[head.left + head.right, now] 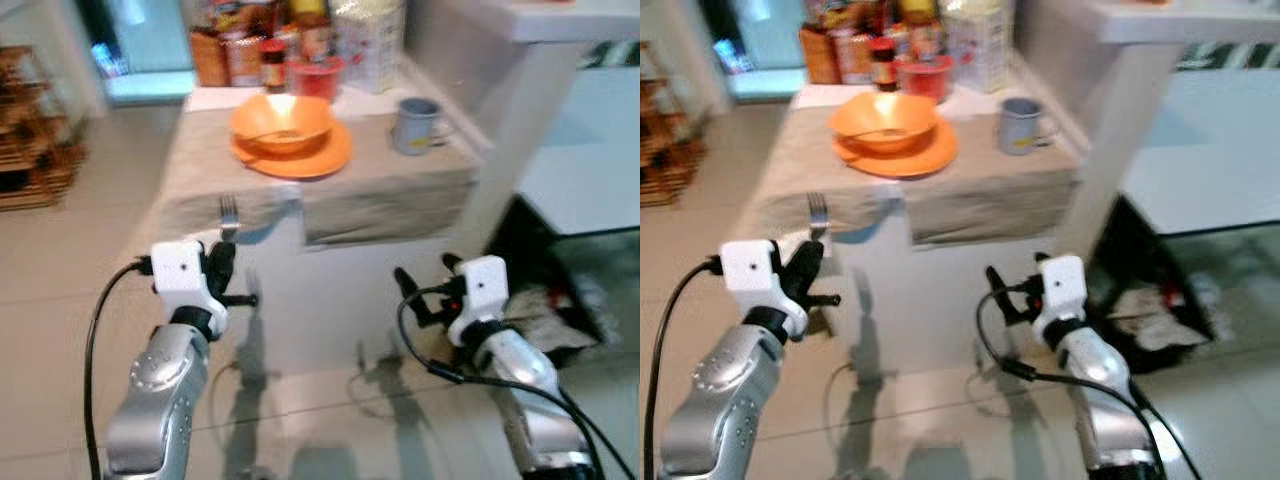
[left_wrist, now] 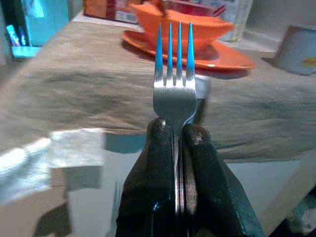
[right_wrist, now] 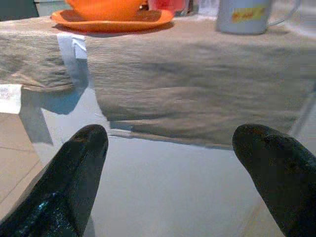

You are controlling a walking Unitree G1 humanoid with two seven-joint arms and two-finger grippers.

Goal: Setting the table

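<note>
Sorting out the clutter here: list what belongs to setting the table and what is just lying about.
Job: fork held in left gripper; bowl; plate; mug; tablecloth; open right gripper.
Lying about: jars and packets; wooden rack.

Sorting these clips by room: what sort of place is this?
Likely a home dining corner: a cloth-covered table bearing an orange bowl on its plate, a mug, and food jars and packets behind.

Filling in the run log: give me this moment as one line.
left gripper: shut on fork, short of table | right gripper: open, empty | orange bowl on orange plate
</note>
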